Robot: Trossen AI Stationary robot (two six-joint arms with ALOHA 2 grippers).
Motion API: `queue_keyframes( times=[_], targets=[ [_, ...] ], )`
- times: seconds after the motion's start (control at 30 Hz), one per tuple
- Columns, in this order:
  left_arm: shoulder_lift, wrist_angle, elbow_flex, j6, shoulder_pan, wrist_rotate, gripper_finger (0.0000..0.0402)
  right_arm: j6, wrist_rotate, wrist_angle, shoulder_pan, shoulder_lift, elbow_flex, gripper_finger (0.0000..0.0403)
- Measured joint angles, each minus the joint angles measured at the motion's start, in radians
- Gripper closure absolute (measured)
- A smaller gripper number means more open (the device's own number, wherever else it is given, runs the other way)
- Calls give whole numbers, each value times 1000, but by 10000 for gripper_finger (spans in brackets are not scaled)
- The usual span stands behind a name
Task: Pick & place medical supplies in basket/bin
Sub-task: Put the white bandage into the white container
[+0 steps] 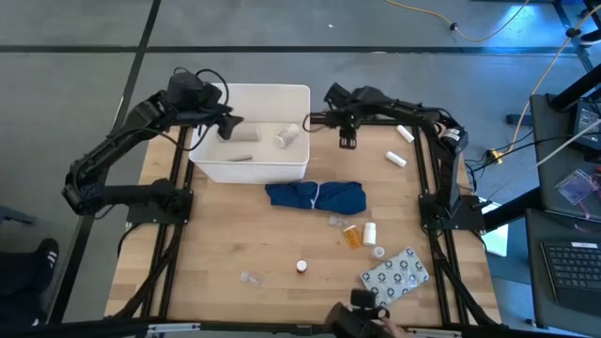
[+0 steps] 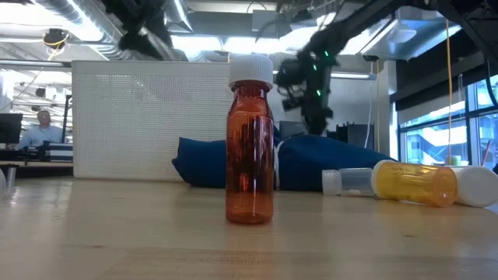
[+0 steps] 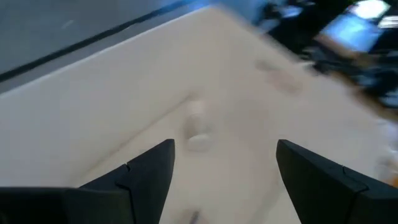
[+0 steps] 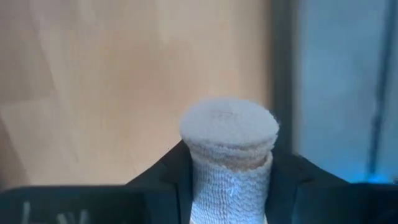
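Note:
The white bin [image 1: 252, 167] stands at the far left of the table with a gauze roll, a clear white-capped bottle and a small thin item lying inside. My left gripper [image 1: 230, 127] hangs open over the bin's left half, nothing between its fingers [image 3: 149, 168]. My right gripper [image 1: 347, 139] is just right of the bin, shut on a white gauze roll [image 4: 229, 149]. On the near right of the table lie an orange pill bottle [image 1: 350, 236], a white vial [image 1: 369, 232], a small amber bottle [image 2: 250, 144] standing upright, and the grey blister pack [image 1: 395, 274]. My right gripper pinches the gauze roll's wrapped side [image 4: 205, 180] between its two fingers [image 4: 168, 177]. The fingers slant steeply down and lie along the roll. The roll's round end [image 4: 229, 121] sticks out past the fingertips. It is lifted clear of the table.
A dark blue cloth [image 1: 315, 196] lies bunched in front of the bin. Two more white rolls [image 1: 405, 133] [image 1: 396, 159] lie at the far right. A clear vial [image 1: 250, 278] lies near the front edge. Bare wood shows at the near left.

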Motion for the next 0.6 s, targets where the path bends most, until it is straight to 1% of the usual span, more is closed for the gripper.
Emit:
queue_keyframes(
  times=[0.1,0.27,0.37,0.43,0.47,0.5,0.6],
  targets=[
    [0,101,0,7,-58,47,128,48,26,-104,14,-1,142,273],
    [0,234,0,-24,-152,46,130,139,25,-264,24,-2,427,273],
    [0,280,0,-40,-205,46,129,199,39,-344,37,-2,618,274],
    [0,301,0,-65,-242,46,128,255,23,-367,56,-8,724,274],
    [0,311,0,-74,-262,45,128,273,-5,-331,72,-43,712,274],
    [1,328,0,-76,-284,44,128,277,-47,-274,85,-90,663,273],
    [16,418,-5,-84,-356,44,129,304,-213,-172,144,-200,570,268]
  ],
)
